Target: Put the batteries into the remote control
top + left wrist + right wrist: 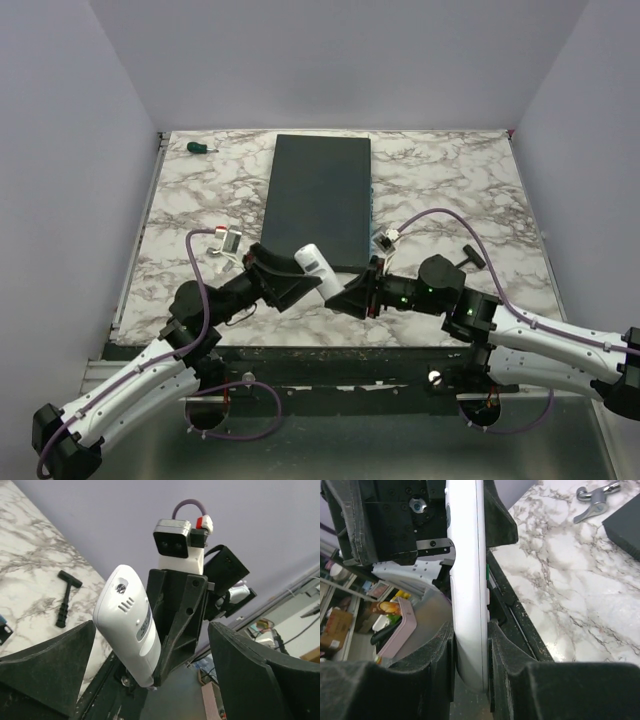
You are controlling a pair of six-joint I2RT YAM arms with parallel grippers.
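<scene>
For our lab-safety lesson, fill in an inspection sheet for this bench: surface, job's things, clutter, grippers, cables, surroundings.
Surface: marble-patterned table.
Job's things: remote raised between the arms, by the slab's near end; batteries: nothing seen.
Clutter: slab mid-table; screwdriver in the far left corner; T-tool on the right.
Grippers: left gripper open, fingers either side of the remote, apart from it; right gripper shut on the remote's end.
Cables: purple cables loop from each wrist above the table.
Surroundings: plain walls on three sides.
</scene>
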